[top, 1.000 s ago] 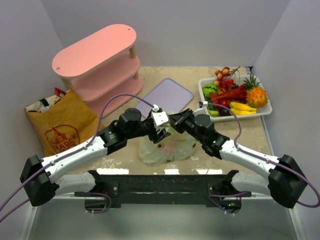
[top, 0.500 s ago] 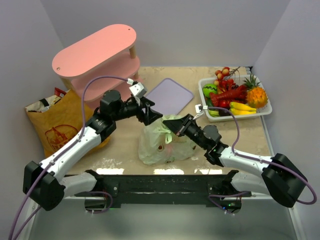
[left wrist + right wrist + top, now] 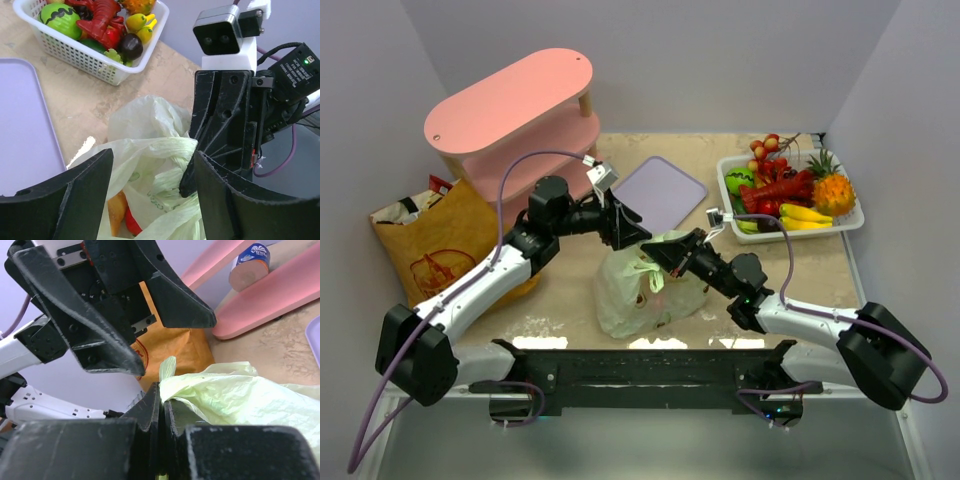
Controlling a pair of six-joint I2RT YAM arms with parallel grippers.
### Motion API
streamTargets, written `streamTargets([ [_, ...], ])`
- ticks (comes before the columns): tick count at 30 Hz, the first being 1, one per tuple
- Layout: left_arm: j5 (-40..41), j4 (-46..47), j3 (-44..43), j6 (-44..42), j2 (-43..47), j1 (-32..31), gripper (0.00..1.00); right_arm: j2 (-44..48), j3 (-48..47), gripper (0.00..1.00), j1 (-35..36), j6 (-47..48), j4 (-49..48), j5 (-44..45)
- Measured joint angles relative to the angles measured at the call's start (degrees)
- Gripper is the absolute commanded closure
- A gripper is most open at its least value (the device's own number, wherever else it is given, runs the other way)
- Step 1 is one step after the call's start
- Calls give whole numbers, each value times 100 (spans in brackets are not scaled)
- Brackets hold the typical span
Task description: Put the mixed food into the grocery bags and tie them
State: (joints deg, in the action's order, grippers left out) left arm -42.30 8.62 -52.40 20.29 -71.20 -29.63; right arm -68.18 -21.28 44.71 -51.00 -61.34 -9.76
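The pale-green plastic bag (image 3: 645, 290) sits in the middle of the table with food inside. An orange piece and a red piece (image 3: 119, 212) show through its mouth. My right gripper (image 3: 658, 252) is shut on a twisted handle of this bag (image 3: 225, 395) and holds it up, jaws pressed together (image 3: 161, 392). My left gripper (image 3: 632, 232) is open, its two fingers (image 3: 65, 195) standing either side of the bunched handles (image 3: 170, 155). The brown paper bag (image 3: 440, 250) with the red print stands at the left, a red packet corner (image 3: 440, 184) poking out.
A pink three-tier shelf (image 3: 515, 110) stands at the back left, with a small container (image 3: 249, 262) on a lower tier. A lilac tray (image 3: 655, 190) lies behind the plastic bag. A white basket (image 3: 800, 225) of toy fruit and a lobster sits at the back right.
My left gripper drew back off the bag to the left, then came in again, open around the handles. My right gripper shifted slightly toward the front and lifted the handle it grips.
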Motion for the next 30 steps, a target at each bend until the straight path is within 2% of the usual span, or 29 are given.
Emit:
streamTargets([
  [11,-289,278,304,549,-72,109,37,142,0,100,2,164,101,-35],
  [14,-415,566,498,822,-31,166,47,144,0,100,9,195,125,-48],
  [15,-468,669,562,927,-13,188,55,144,0,100,9,203,131,-48],
  [19,-713,1036,684,1255,-7,190,76,144,-2,100,17,247,157,-35],
  [20,-785,1108,699,1333,-7,190,85,144,-2,100,17,256,166,-31],
  [23,-925,1270,730,1462,-7,192,100,144,-24,100,17,282,234,-31],
  [27,-1025,1353,732,1513,-9,190,100,229,-72,100,17,356,444,-26],
  [28,-1036,1364,732,1513,-9,190,100,275,-85,96,17,376,509,-26],
  [29,-1047,1392,732,1515,-9,190,100,337,-107,76,20,400,621,-24],
  [30,-1049,1419,732,1515,-9,190,100,382,-127,64,20,415,695,-26],
])
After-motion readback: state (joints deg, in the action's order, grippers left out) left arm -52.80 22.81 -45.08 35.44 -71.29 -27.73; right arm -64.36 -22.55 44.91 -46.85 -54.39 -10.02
